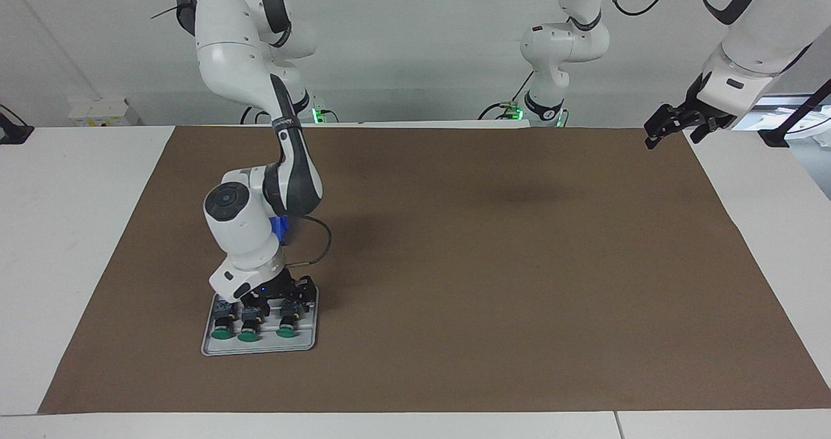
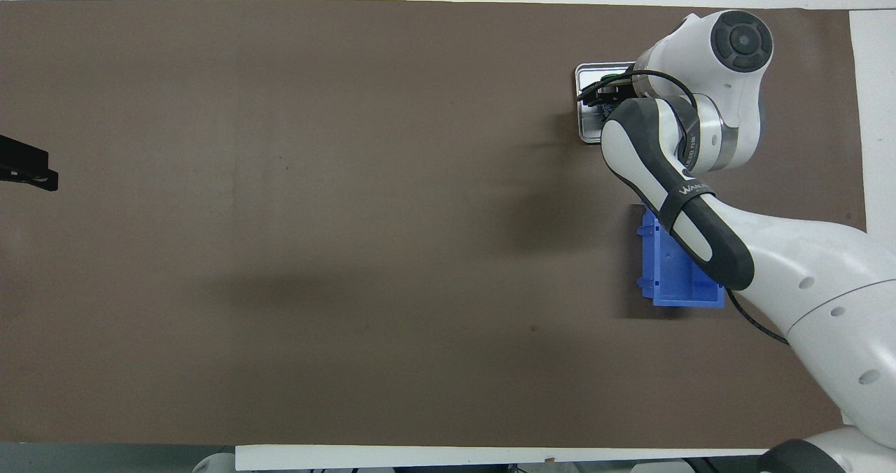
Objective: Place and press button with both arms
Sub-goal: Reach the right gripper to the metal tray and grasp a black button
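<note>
Three green-capped buttons (image 1: 248, 336) lie side by side in a small grey tray (image 1: 260, 349) toward the right arm's end of the table, caps pointing away from the robots. My right gripper (image 1: 274, 302) is down at the grey rear blocks of the buttons with its fingers apart. I cannot tell whether it touches any of them. In the overhead view the right arm hides most of the tray (image 2: 584, 119) and the buttons. My left gripper (image 1: 672, 132) waits open and empty, raised over the table's edge at the left arm's end, and only its tip (image 2: 31, 172) shows in the overhead view.
A blue bin (image 2: 672, 277) stands on the brown mat (image 1: 493, 263), nearer to the robots than the tray and partly under the right arm's forearm. In the facing view only a corner of the blue bin (image 1: 280, 228) shows.
</note>
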